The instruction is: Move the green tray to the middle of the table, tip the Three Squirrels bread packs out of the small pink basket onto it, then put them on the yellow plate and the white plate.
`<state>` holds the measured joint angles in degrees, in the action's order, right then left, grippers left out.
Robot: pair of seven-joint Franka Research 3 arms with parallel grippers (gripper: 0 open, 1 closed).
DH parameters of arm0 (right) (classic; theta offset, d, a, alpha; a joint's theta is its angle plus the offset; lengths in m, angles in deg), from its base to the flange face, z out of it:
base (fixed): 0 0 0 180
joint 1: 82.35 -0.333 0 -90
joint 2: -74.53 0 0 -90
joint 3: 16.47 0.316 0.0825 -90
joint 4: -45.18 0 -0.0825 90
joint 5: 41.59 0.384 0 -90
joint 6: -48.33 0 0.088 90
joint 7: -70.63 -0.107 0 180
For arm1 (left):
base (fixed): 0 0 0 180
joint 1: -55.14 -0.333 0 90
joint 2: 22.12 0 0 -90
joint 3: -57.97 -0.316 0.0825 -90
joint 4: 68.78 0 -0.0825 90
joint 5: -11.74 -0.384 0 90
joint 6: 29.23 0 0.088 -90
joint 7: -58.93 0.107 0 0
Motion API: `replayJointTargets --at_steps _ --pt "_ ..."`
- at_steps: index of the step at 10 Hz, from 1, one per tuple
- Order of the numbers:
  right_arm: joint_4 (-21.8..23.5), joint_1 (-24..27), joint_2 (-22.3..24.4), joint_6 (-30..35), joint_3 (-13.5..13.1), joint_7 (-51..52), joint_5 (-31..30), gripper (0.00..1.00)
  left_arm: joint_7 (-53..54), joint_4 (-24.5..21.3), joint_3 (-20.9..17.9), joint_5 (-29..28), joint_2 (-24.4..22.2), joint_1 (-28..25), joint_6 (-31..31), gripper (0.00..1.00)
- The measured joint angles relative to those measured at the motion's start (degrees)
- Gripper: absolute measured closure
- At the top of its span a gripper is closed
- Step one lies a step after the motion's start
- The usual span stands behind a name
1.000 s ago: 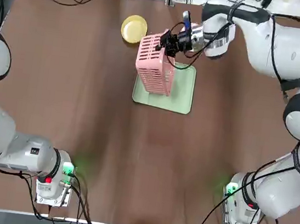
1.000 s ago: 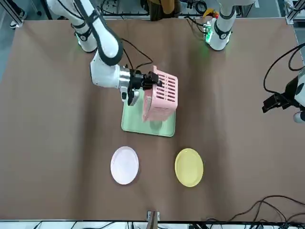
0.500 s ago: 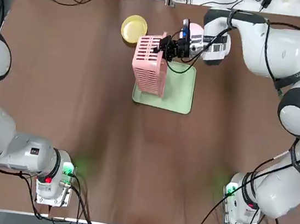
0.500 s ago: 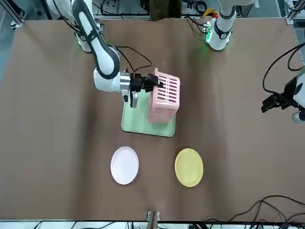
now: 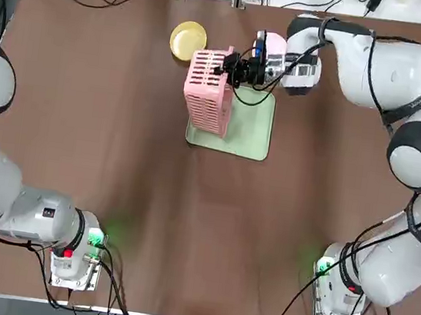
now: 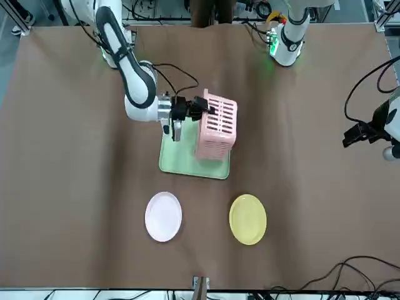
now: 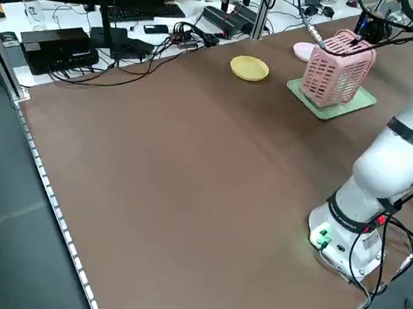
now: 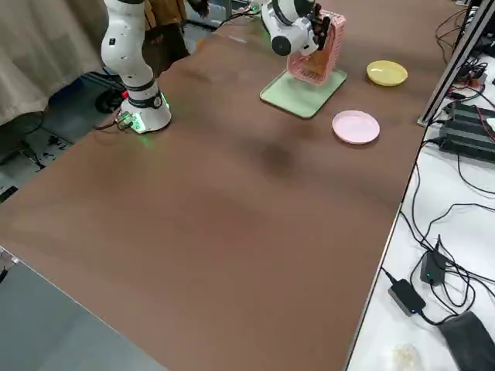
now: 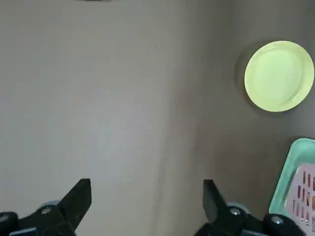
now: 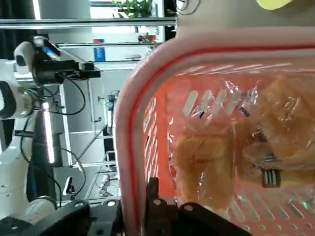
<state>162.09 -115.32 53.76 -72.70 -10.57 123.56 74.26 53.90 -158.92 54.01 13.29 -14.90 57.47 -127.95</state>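
Note:
My right gripper (image 5: 225, 68) is shut on the rim of the small pink basket (image 5: 207, 91), which it holds tipped on its side over the green tray (image 5: 247, 127). The tray lies mid-table toward the far side. In the right wrist view the Three Squirrels bread packs (image 10: 221, 147) lie inside the basket against its slatted wall. The yellow plate (image 6: 248, 219) and the white plate (image 6: 164, 215) sit side by side beyond the tray. My left gripper (image 9: 146, 201) hangs open over bare table off to the left, with the yellow plate (image 9: 279, 75) in its view.
Brown tabletop lies all around the tray. Cables and electronics (image 7: 77, 43) crowd the bench past the far edge. The arm bases (image 5: 77, 253) stand at the near corners. The left arm (image 6: 375, 128) hangs at the table's left side.
The right gripper has shifted the basket a little toward the robot's left and turned it, so it stands more on its side over the tray. The left arm has not moved.

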Motion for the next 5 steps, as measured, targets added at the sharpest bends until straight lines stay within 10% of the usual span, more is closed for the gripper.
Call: replayJointTargets --at_steps 5 --pt "0.01 0.01 -1.78 5.16 -0.02 2.84 3.60 0.93 0.00 -0.11 0.01 0.00 0.45 0.43 0.00 0.00"
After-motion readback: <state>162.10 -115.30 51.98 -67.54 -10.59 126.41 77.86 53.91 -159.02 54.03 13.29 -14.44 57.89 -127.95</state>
